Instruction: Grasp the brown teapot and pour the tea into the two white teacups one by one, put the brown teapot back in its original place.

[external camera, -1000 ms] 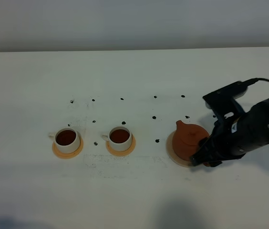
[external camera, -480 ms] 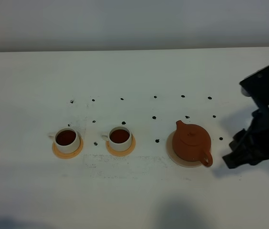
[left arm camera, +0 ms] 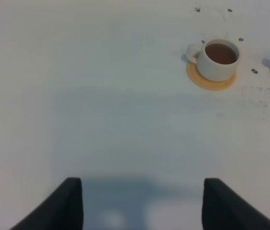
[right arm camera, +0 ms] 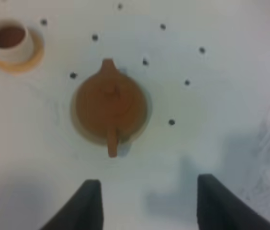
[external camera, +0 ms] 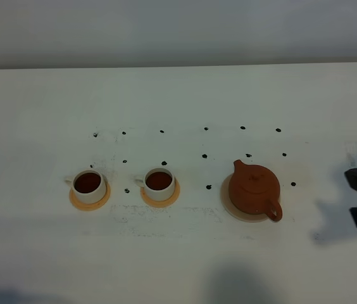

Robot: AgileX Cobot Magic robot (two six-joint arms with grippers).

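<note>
Teapot: brown teapot [external camera: 252, 190] sits on beige coaster [external camera: 229, 206], spout at 11 o'clock.
Right gripper [right arm camera: 144, 203]: half open, empty.
Left gripper [left arm camera: 142, 203]: likewise.

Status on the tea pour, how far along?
Looks essentially done. Both white teacups hold dark tea on their orange saucers, and the brown teapot sits upright on its beige coaster. Nothing in hand: the right gripper is open and clear of the pot, the left gripper open and empty. Nothing visibly left.

Filled teacup [left arm camera: 220, 59] (on saucer [left arm camera: 210, 82]).
</note>
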